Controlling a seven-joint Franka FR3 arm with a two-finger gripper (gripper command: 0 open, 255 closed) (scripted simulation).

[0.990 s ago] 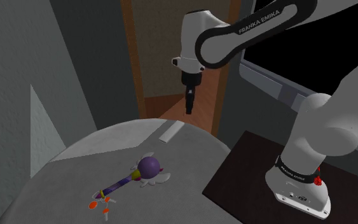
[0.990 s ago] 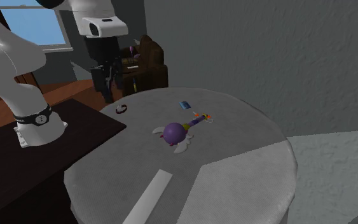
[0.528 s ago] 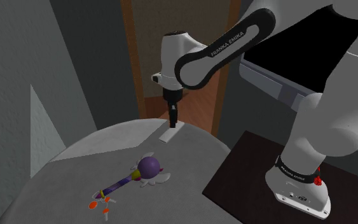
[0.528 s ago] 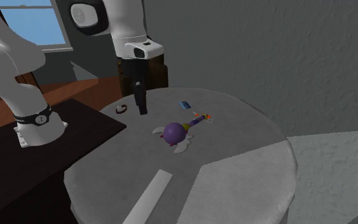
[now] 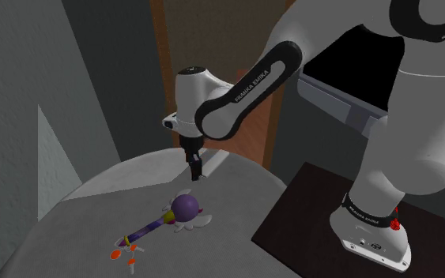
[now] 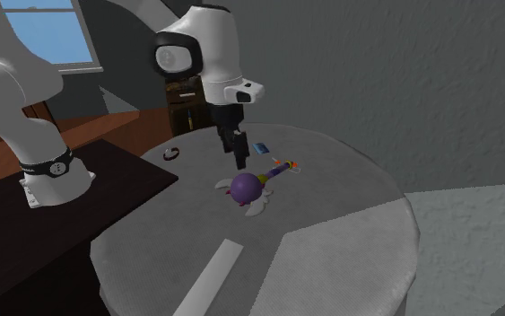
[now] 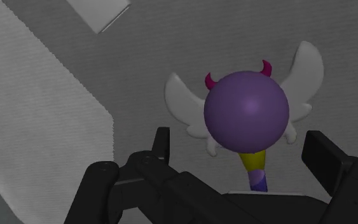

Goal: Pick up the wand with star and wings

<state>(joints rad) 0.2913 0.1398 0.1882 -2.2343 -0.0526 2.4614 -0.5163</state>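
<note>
The wand (image 5: 182,210) lies flat on the round grey table (image 5: 70,229). It has a purple ball head with small white wings and a purple-and-yellow striped handle that ends in orange bits (image 5: 124,253). My gripper (image 5: 194,172) hangs open just above the table, a little behind the head in the shoulder view. In the second exterior view the gripper (image 6: 240,162) points down just over the wand (image 6: 247,187). In the wrist view the ball head (image 7: 247,114) and its wings sit ahead of the gripper (image 7: 243,153), between the spread fingers (image 7: 163,144), untouched.
A flat white strip (image 5: 213,163) lies on the table behind the gripper. A small blue item (image 6: 260,147) and a small dark round thing (image 6: 172,153) rest near the table's far rim. The dark stand (image 5: 307,213) adjoins the table.
The arm has swung from beyond the table's rim in over the table and come down, bringing the gripper close above the wand's head. The wand has not moved.
</note>
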